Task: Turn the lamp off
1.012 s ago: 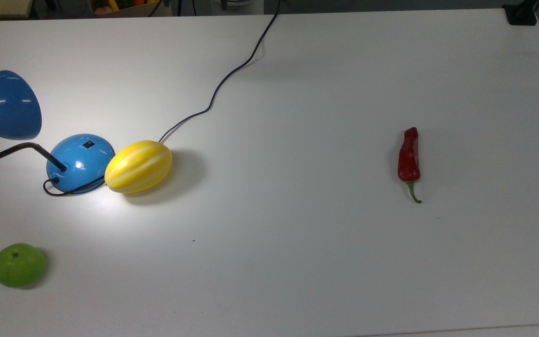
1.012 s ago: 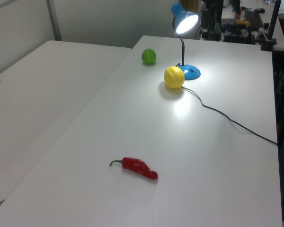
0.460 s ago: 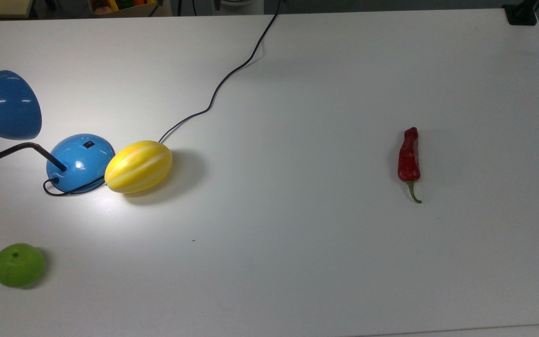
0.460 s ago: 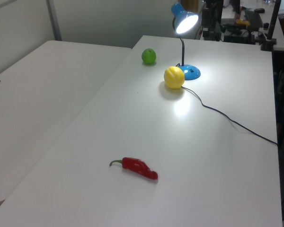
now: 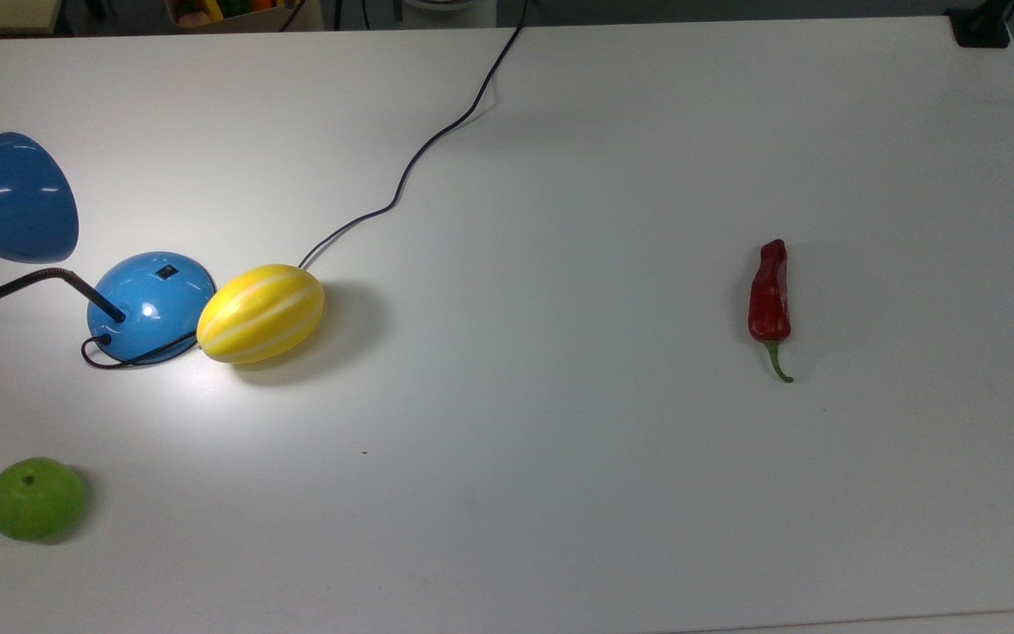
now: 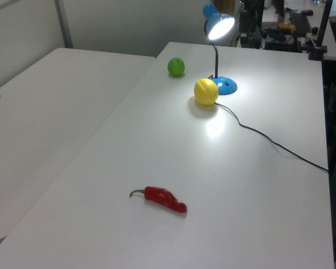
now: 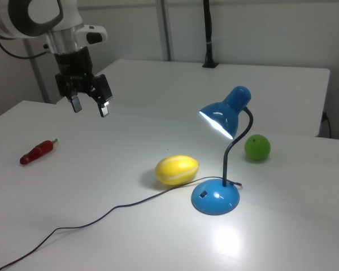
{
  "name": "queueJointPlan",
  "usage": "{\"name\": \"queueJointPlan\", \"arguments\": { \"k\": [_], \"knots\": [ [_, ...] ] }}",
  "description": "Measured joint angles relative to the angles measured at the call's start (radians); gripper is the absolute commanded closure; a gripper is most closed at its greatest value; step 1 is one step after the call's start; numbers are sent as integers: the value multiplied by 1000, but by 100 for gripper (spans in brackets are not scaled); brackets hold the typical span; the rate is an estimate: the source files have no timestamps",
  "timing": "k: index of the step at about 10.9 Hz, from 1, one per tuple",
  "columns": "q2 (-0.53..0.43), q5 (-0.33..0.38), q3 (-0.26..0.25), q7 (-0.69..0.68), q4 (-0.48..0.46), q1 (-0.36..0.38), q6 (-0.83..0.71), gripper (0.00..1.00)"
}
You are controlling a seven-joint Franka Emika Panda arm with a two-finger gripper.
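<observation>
The blue lamp (image 7: 223, 118) is lit, throwing a bright patch on the white table. Its dome base (image 5: 150, 305) (image 7: 215, 199) (image 6: 225, 85) carries a small black switch (image 5: 167, 272) (image 7: 203, 194). The shade (image 5: 10, 198) (image 6: 218, 23) hangs over the top view's left edge on a black gooseneck. A black cord (image 5: 419, 150) runs from the base to the table's far edge. My gripper (image 7: 89, 105) hangs open high above the table at the right view's upper left, far from the lamp, with nothing between its fingers.
A yellow striped melon (image 5: 260, 313) (image 7: 177, 170) (image 6: 205, 91) rests against the lamp base. A green apple (image 5: 35, 498) (image 7: 257, 147) lies near the lamp's other side. A red chili pepper (image 5: 769, 298) (image 7: 38, 152) (image 6: 163, 199) lies far off. A second white table (image 6: 45, 112) adjoins.
</observation>
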Motion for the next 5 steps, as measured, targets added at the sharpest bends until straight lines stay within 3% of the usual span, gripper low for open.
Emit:
{"name": "queueJointPlan", "arguments": {
  "k": [1, 2, 3, 5],
  "knots": [
    [0, 0, 0, 0, 0, 0, 0, 40],
    [0, 0, 0, 0, 0, 0, 0, 78],
    [0, 0, 0, 0, 0, 0, 0, 100],
    [0, 0, 0, -2, 0, -1, 0, 100]
  ]
}}
